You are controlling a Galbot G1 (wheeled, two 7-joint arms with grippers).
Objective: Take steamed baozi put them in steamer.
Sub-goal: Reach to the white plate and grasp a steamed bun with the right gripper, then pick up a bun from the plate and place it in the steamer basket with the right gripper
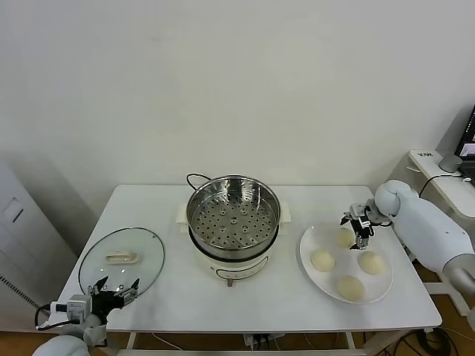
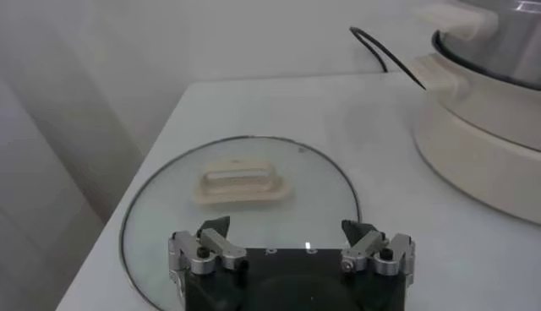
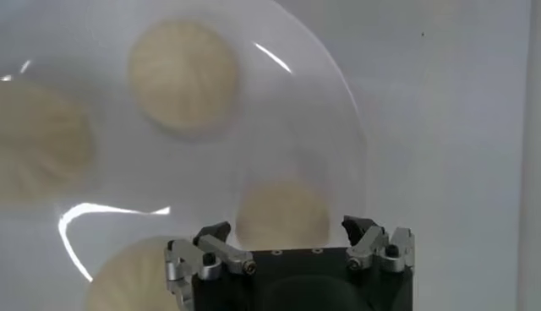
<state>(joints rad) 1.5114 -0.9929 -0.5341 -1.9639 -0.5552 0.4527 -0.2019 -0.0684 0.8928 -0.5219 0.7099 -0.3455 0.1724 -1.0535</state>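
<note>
Several cream-white steamed baozi lie on a white plate (image 1: 308, 241) at the right of the table. Among them are a left one (image 1: 323, 259), a right one (image 1: 370, 262) and a front one (image 1: 350, 288). My right gripper (image 1: 361, 230) hangs open just over the far baozi (image 1: 344, 237), which it partly hides. In the right wrist view that baozi (image 3: 283, 215) sits between the spread fingers of the right gripper (image 3: 287, 230), apart from both. The steamer (image 1: 233, 215) stands mid-table with its perforated tray bare. My left gripper (image 1: 117, 288) is parked open at the front left.
A round glass lid (image 1: 122, 259) with a cream handle lies flat at the left, under the left gripper (image 2: 287, 228). The steamer's white base (image 2: 490, 110) and black cord (image 2: 385, 55) are near it. A side table stands beyond the table's right edge.
</note>
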